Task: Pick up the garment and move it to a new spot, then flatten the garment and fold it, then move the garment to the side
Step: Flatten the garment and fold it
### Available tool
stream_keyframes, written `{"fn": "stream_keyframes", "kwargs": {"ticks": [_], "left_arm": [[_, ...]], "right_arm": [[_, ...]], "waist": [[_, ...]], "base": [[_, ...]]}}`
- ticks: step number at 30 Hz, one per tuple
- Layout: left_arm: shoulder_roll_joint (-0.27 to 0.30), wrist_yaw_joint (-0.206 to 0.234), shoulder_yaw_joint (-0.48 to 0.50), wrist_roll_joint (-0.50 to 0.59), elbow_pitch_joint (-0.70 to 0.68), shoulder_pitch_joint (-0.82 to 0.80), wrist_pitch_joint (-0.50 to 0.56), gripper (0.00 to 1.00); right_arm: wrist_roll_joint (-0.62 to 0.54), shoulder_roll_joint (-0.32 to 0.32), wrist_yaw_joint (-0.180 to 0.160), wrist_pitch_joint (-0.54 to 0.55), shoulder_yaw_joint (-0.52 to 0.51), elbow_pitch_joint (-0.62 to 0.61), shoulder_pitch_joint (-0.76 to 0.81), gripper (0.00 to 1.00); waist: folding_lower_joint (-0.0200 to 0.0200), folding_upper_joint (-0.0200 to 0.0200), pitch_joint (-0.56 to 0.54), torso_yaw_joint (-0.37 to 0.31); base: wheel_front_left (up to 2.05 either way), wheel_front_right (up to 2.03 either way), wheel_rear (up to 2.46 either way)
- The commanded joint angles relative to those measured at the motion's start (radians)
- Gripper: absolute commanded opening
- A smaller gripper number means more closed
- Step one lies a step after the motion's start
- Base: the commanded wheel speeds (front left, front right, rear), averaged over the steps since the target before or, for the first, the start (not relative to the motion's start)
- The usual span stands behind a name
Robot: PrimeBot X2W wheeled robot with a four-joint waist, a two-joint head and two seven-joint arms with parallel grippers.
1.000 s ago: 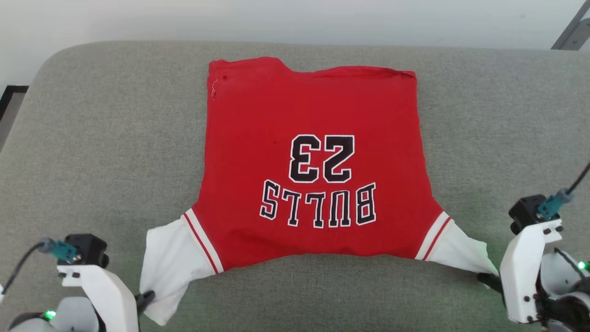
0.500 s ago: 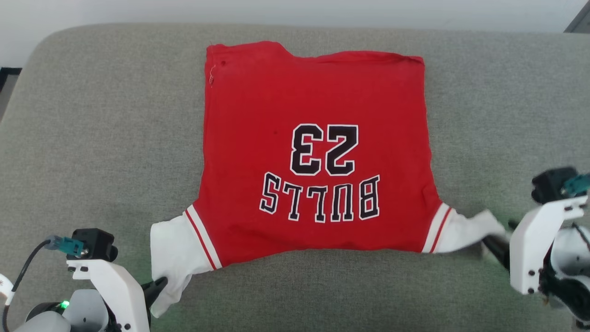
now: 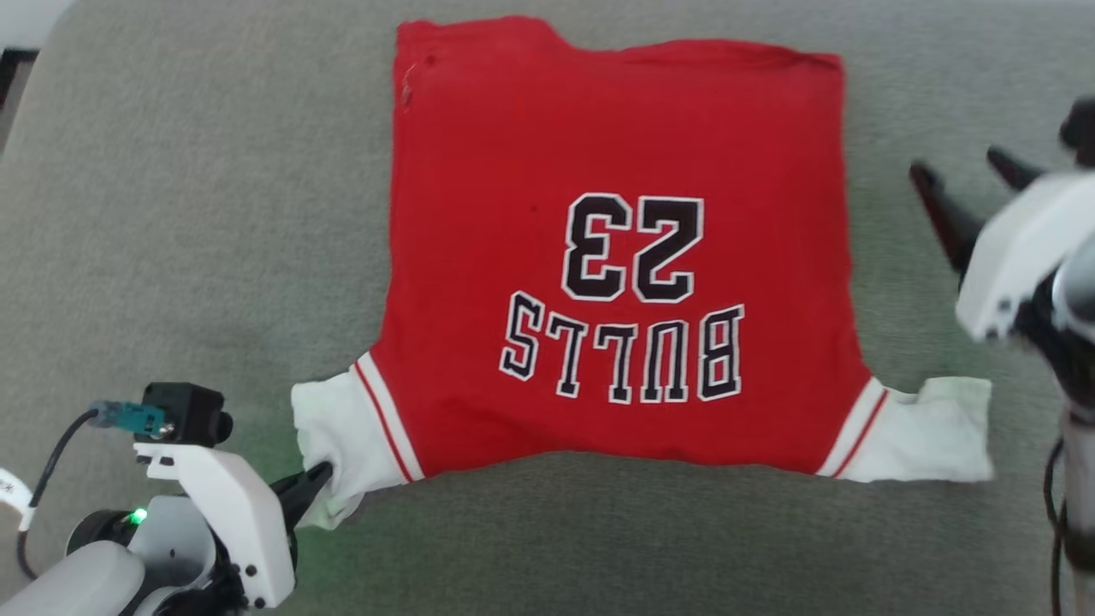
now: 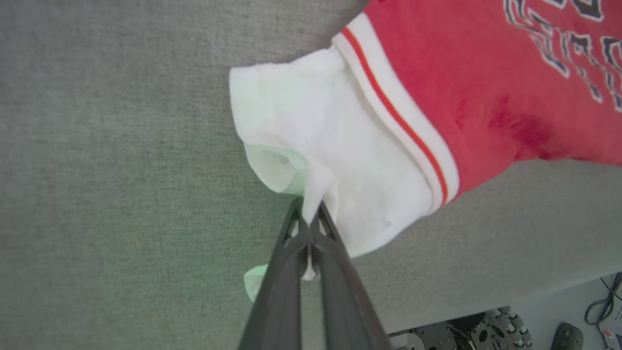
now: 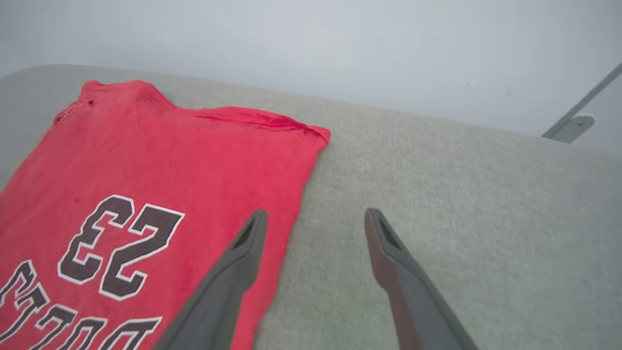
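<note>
Two hands here, doing totally different things. Closest to the robot, the left hand (image 3: 318, 475) is clamped on the garment's white left sleeve (image 3: 329, 428). In the left wrist view the dark fingers (image 4: 284, 291) are squeezed right together with a bit of white cuff pinched between the tips, and the sleeve is bunched up there.

The garment (image 3: 616, 171) lies spread flat on the grey bench (image 3: 171, 214), sleeve end toward the robot, so from the head view the print reads upside down. On the garment's other near corner, the right sleeve (image 3: 932, 428) lies on the bench with its red-and-white striped trim showing, and nothing is touching it.

Moving up the garment you get the black "BULLS" lettering (image 3: 620, 355), then the "23" (image 3: 633, 248) just past it, then plain red up to the far edge. That edge is a bit wavy, with its left corner poking out slightly further.

The right hand (image 3: 958, 162) sits off the garment's right edge, level with its far half. Its fingers are spread wide and holding nothing. In the right wrist view one finger lines up over the red edge and the other over bare bench. The tips don't touch anything.

Past the garment's far edge there's more bench, then a pale wall (image 5: 340, 43) with a metal bracket (image 5: 573, 124).
</note>
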Motion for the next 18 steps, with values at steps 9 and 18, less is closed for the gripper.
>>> {"fn": "stream_keyframes", "kwargs": {"ticks": [9, 18], "left_arm": [[-0.065, -0.062, -0.033, 0.05, 0.035, -0.092, 0.015, 0.0], [-0.152, -0.133, -0.071, 0.065, 0.118, -0.171, 0.036, 0.0]], "right_arm": [[-0.092, -0.023, 0.0, -0.035, -0.012, 0.395, -0.3, 1.0], [-0.206, -0.038, 0.0, 0.05, -0.097, 0.781, -0.536, 1.0]], "waist": [[0.0, 0.0, 0.083, 0.123], [0.0, 0.0, 0.141, 0.235]], "base": [[0.0, 0.0, 0.0], [0.0, 0.0, 0.0]]}}
